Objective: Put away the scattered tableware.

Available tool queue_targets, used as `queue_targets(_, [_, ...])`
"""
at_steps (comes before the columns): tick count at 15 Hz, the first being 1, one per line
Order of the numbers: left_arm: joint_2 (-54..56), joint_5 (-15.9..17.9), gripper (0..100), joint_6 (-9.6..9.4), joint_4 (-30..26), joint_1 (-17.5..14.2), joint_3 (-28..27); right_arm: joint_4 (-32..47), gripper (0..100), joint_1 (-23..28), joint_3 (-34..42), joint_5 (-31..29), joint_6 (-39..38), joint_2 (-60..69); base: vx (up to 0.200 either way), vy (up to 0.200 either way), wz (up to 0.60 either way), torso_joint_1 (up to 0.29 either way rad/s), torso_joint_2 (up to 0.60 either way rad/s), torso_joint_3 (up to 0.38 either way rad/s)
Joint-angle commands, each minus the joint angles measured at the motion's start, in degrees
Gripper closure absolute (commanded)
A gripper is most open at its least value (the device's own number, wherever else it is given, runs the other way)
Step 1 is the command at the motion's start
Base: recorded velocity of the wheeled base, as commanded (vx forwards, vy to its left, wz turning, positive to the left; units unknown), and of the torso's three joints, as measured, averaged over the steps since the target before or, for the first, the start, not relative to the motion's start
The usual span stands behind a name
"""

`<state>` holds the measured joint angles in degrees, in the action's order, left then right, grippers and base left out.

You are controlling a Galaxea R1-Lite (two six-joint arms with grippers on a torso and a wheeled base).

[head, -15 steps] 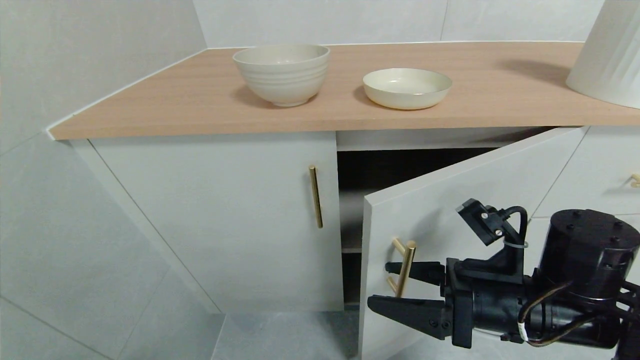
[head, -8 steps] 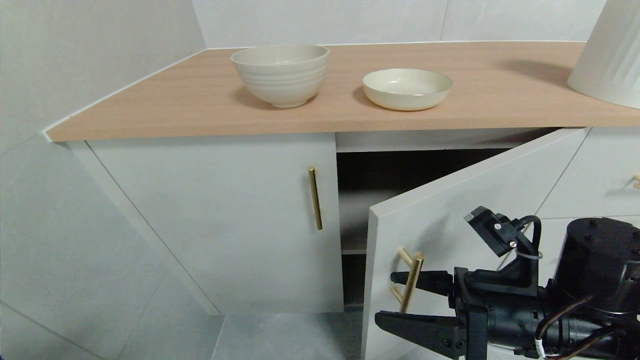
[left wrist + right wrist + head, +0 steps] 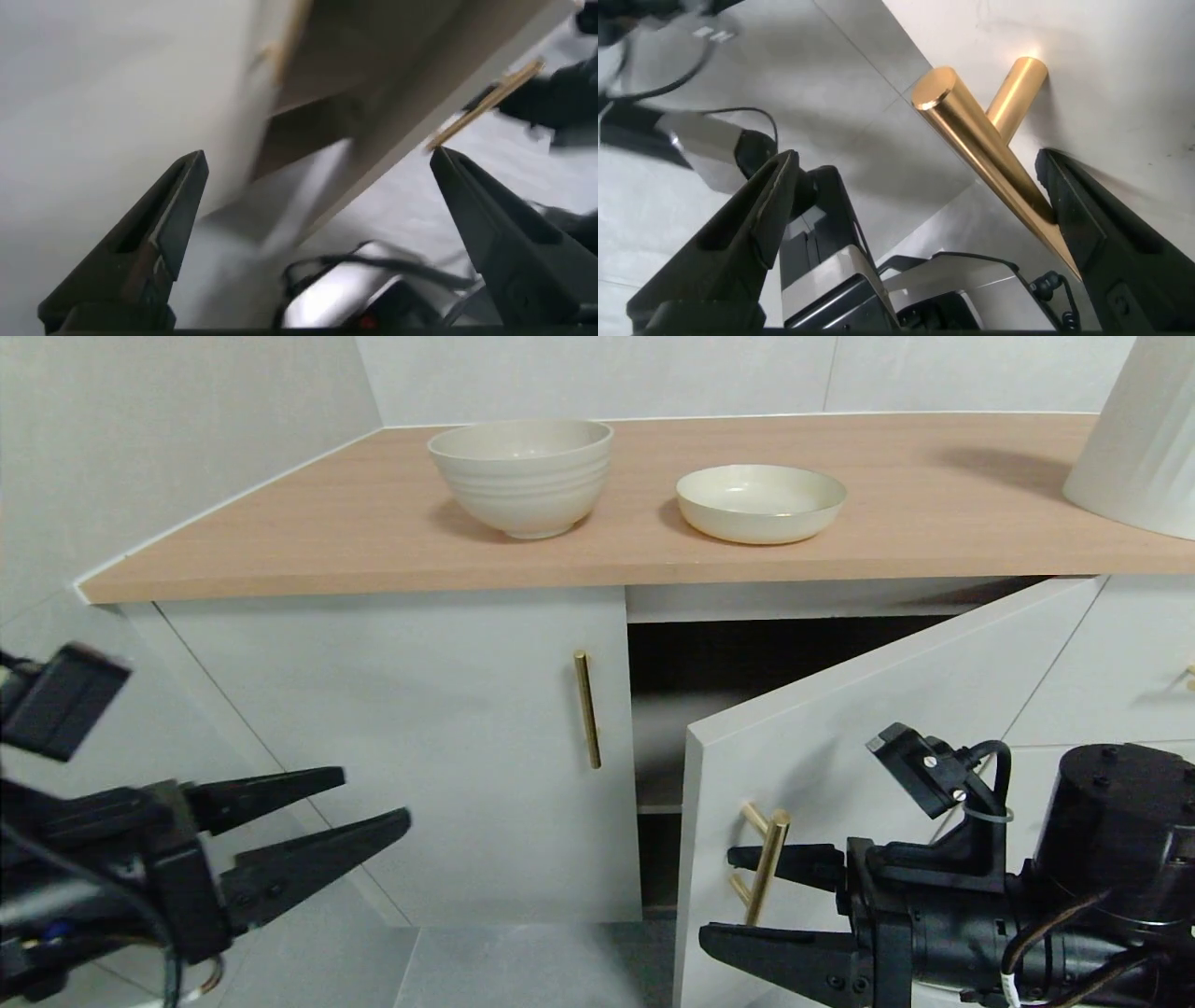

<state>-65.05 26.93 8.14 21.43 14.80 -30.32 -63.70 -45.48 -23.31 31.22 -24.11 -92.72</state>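
A deep ribbed cream bowl [image 3: 521,474] and a shallow cream dish [image 3: 761,502] stand on the wooden counter [image 3: 327,537]. Below, the right cabinet door [image 3: 896,709] hangs partly open. My right gripper [image 3: 733,896] is open, its fingers on either side of that door's brass handle [image 3: 766,863], which also shows in the right wrist view [image 3: 990,177]. My left gripper [image 3: 373,803] is open and empty, low at the left in front of the closed left cabinet door [image 3: 420,747].
A large white ribbed object [image 3: 1144,439] stands at the counter's right end. The left door has a vertical brass handle [image 3: 587,707]. Tiled walls enclose the corner at the left and back. A shelf [image 3: 658,747] shows inside the dark opening.
My left gripper has come into the head view from the lower left. The right cabinet door has swung a little further open with my right gripper around its handle.
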Motion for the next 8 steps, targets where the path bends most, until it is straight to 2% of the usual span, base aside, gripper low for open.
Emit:
queue_targets(1, [-17.66,0.23,0,1.79,10.74,8.05,-1.06,-0.02,0,0.04,0.02,-0.11,0.03,-0.18,0.000,0.000,0.00,0.000,0.00,0.000])
queue_targets(2, [-17.66,0.23,0,1.79,10.74,8.05,-1.06,-0.02,0,0.04,0.02,-0.11,0.03,-0.18,0.000,0.000,0.00,0.000,0.00,0.000])
queue_targets(3, [-23.46,-1.79,0,2.23,17.68,11.48,-0.88,-0.02,0,0.04,0.11,-0.11,0.12,-0.09,0.000,0.000,0.00,0.000,0.00,0.000])
queue_targets(4, [-26.45,-3.64,100,2.32,20.14,12.62,-1.06,-0.02,0,0.04,0.11,-0.11,0.03,-0.09,0.000,0.000,0.00,0.000,0.00,0.000])
queue_targets(6, [-30.93,-6.36,100,2.32,26.65,13.77,-1.15,-0.02,0,-0.04,0.19,-0.11,0.12,-0.35,0.000,0.000,0.00,0.000,0.00,0.000])
queue_targets(7, [-32.69,-6.63,100,2.49,31.92,13.85,-0.97,-0.02,0,0.04,0.19,-0.11,0.12,-0.53,0.000,0.000,0.00,0.000,0.00,0.000])
queue_targets(8, [-33.56,-6.63,100,3.90,35.96,14.20,-0.80,-0.02,0,-0.04,0.28,-0.11,0.12,-0.53,0.000,0.000,0.00,0.000,0.00,0.000])
